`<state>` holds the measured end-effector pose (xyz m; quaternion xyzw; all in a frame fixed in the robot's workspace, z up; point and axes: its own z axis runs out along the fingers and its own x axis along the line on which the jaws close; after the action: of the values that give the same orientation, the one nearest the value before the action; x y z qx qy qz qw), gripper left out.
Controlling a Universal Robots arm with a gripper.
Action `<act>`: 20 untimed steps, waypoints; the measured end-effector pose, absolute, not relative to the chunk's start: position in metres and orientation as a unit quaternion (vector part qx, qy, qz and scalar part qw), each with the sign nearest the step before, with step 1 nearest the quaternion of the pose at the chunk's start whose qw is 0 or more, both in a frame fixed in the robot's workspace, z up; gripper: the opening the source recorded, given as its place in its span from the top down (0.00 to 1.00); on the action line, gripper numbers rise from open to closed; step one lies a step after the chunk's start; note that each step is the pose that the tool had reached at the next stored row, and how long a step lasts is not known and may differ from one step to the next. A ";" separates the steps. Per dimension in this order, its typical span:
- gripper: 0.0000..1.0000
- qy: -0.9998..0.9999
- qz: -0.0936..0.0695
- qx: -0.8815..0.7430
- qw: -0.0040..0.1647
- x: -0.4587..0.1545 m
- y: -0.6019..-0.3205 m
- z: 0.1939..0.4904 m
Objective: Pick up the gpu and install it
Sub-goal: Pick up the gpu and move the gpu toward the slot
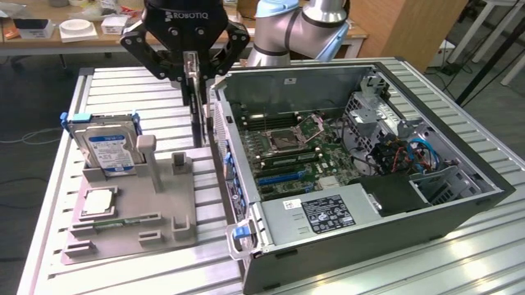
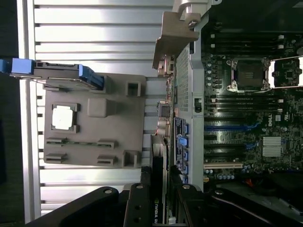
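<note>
your gripper (image 1: pixel 193 72) is clamped on the gpu (image 1: pixel 198 117). card hangs edge-on beneath, just beside the computer case (image 1: pixel 459 206).

The top of the graphics card (image 1: pixel 198 117) is hidden between the fingers of the claw (image 1: pixel 194 75); the picture's upper edge cuts off the arm (image 1: pixel 297 24).

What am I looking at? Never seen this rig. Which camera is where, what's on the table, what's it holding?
It is one robot arm ending in a gripper. One picture comes from a camera off the arm, the other from a camera on its wrist, looking along the gripper. On the slatted table sit an open computer case and a grey holder tray with a hard drive, a processor chip and a memory strip. The gripper is shut on the gpu, a thin black card hanging edge-on between tray and case.
</note>
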<state>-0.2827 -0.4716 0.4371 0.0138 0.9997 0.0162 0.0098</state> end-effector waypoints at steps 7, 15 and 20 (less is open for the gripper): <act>0.74 1.000 0.016 0.014 0.010 -0.276 -0.472 0.436; 0.74 1.000 0.016 0.014 0.010 -0.265 -0.471 0.435; 0.74 1.000 0.016 0.014 0.010 -0.258 -0.471 0.435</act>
<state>-0.2583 -0.4713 0.4349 0.0135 0.9997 0.0162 0.0098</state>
